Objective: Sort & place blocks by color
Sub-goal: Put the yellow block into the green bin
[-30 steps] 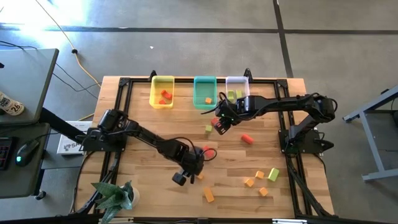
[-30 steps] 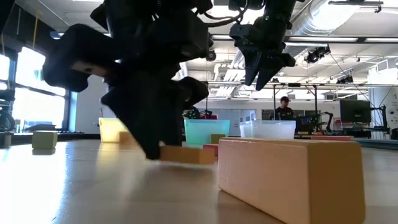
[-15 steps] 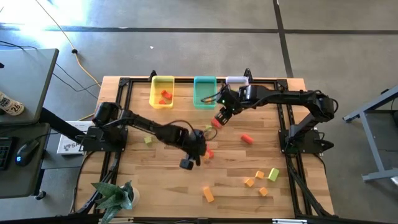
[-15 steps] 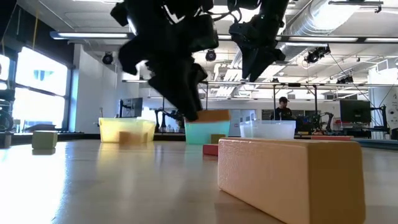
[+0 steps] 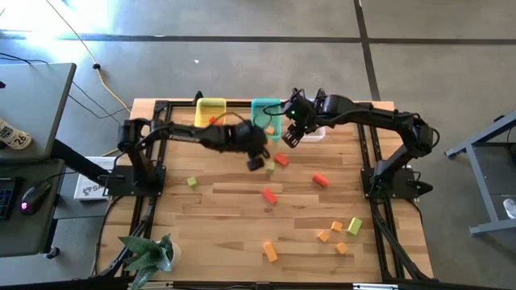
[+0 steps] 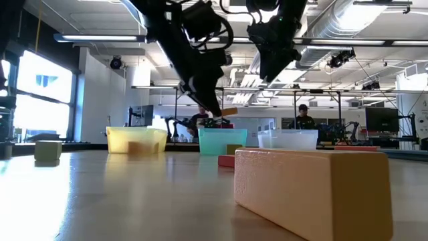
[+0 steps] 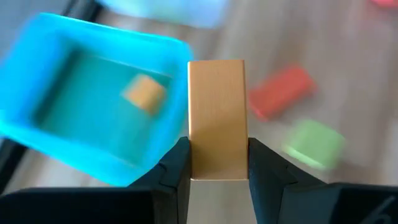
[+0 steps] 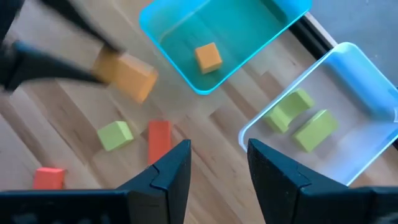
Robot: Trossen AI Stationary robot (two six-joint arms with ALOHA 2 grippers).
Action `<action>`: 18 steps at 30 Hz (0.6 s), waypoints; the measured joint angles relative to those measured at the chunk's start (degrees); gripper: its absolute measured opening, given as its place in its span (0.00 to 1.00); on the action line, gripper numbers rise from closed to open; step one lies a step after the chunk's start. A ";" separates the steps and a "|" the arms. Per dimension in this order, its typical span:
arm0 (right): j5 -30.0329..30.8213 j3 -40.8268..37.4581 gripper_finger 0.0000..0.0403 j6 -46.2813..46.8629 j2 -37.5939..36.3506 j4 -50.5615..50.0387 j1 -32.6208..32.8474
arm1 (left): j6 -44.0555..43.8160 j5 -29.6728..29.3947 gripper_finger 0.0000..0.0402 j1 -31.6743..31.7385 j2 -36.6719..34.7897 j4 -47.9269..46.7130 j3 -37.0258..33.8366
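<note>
Left wrist view: the left hand (image 7: pixel 217 163) is clamped on an orange bar (image 7: pixel 217 118), one finger (image 7: pixel 177 163) against each long flat side, near the bar's end. The bar rides above the worktop (image 5: pixel 226 234), just short of the teal bin (image 7: pixel 93 124), which already holds one orange cube (image 7: pixel 144 93). A red bar (image 7: pixel 281 92) and a green cube (image 7: pixel 314 144) lie on the worktop beneath.

Right wrist view: the right hand (image 8: pixel 217 163) hangs empty, its fingers apart, over the near corners of the teal bin and the clear bin (image 8: pixel 323 124); the clear bin holds two green blocks (image 8: pixel 303 120).

High view: other blocks lie scattered over the worktop, well apart from the bins.

Handling, as judged: the blocks look rigid, light and smooth-faced, so they will not deform but may slip or pivot if pinched off-centre. Take hold across two parallel flat faces, near mid-length on a bar.
</note>
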 joint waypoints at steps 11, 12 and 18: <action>-2.18 -0.38 0.36 6.00 0.00 -0.06 -0.94 | 1.14 2.34 0.23 9.95 0.16 8.54 1.72; -3.06 -0.70 0.36 7.64 0.00 -0.25 -0.93 | 1.74 2.75 0.23 10.54 0.28 8.71 1.73; -9.00 -4.40 0.36 18.13 0.00 -1.45 1.11 | 4.47 5.55 0.27 12.68 0.39 8.66 1.70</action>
